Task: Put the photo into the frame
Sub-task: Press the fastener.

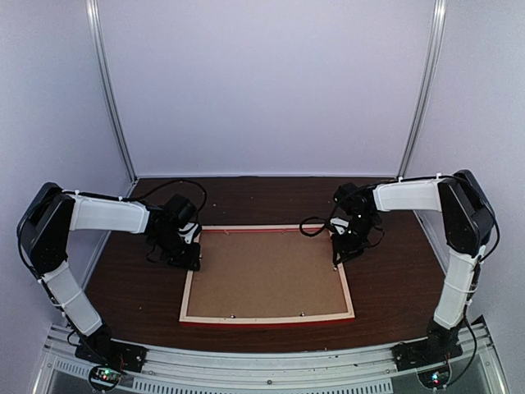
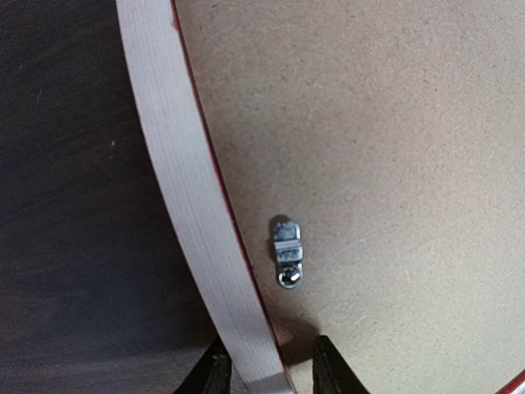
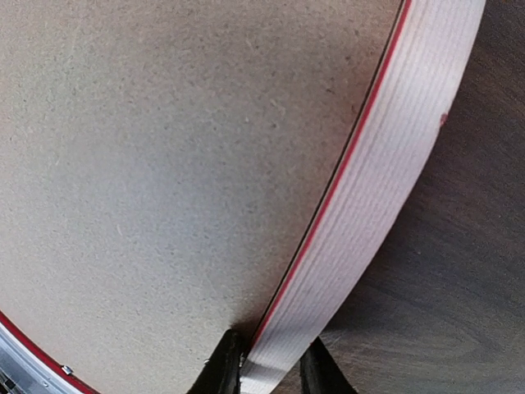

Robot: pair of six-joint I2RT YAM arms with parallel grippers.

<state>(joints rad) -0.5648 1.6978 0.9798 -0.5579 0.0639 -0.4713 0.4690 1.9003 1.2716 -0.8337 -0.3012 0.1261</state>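
The frame (image 1: 267, 318) lay face down, backing board (image 1: 267, 275) fitted, photo unseen. The right gripper (image 3: 271, 365) pinched its rail. The left gripper (image 2: 267, 369) straddled it, grip unclear.

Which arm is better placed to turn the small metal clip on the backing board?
Left. The clip lies just ahead of the left gripper, inside the frame; the right wrist view shows one by the far rail.

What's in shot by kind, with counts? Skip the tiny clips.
frame: 1
backing board: 1
robot arms: 2 (left arm, right arm)
Total: 4
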